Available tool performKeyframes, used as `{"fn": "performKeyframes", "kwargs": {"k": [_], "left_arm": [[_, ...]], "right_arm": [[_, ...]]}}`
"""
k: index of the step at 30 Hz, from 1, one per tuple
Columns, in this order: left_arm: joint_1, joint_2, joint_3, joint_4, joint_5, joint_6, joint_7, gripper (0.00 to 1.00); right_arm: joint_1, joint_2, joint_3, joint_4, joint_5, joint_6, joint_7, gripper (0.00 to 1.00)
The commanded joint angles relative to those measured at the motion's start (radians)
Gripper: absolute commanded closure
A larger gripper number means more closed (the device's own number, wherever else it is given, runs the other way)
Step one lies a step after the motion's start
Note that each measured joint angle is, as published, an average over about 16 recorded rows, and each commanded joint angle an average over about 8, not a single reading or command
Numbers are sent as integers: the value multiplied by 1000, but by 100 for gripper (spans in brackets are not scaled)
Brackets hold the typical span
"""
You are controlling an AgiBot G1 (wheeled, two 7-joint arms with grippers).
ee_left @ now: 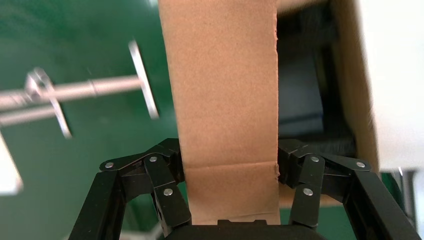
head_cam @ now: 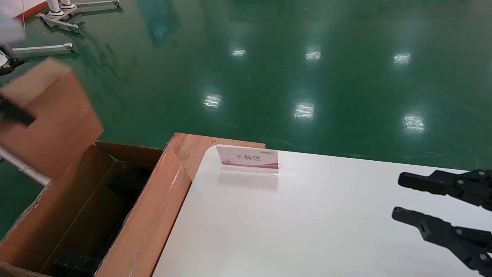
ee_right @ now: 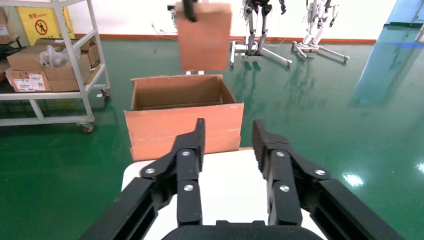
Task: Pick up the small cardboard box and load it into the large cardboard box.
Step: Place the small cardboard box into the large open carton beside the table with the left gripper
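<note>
My left gripper [ee_left: 230,159] is shut on the small cardboard box [ee_left: 225,85], a plain brown carton, with one finger on each side. It holds the carton in the air at the far left [head_cam: 50,115], above the far end of the large cardboard box [head_cam: 152,215]. That carton stands open beside the table with black foam [head_cam: 77,261] inside. The right wrist view shows the small box [ee_right: 204,37] hanging over the large box [ee_right: 180,125]. My right gripper [head_cam: 398,197] is open and empty over the white table's right side.
A white table [head_cam: 307,231] carries a pink sign card [head_cam: 249,158] near its far edge. A wooden board [head_cam: 194,148] lies between table and carton. A shelf cart with cartons [ee_right: 50,65] and robot stands [ee_right: 260,30] are on the green floor beyond.
</note>
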Motion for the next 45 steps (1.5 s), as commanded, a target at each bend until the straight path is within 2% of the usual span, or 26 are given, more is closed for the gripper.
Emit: {"fn": "performKeyframes", "kwargs": {"k": [1,9,16,30,45], "left_arm": [[4,-3,60,30,-19,1,24,100],[24,-19,215,86,-167,-7,64,100],[60,-33,291,118,-228,-24,90,100],[192,-84,289,153,-315,-102,86,100],[282,-119,288,140,-333,-190,50,100]], "right_arm": [[0,0,0,0,0,0,0,0],[0,0,-1,0,0,0,0,0],[0,0,-1,0,1,0,0,0],[0,1,-2,0,1,1,-1,0],[1,1,-3,0,2,1,-1,0]]}}
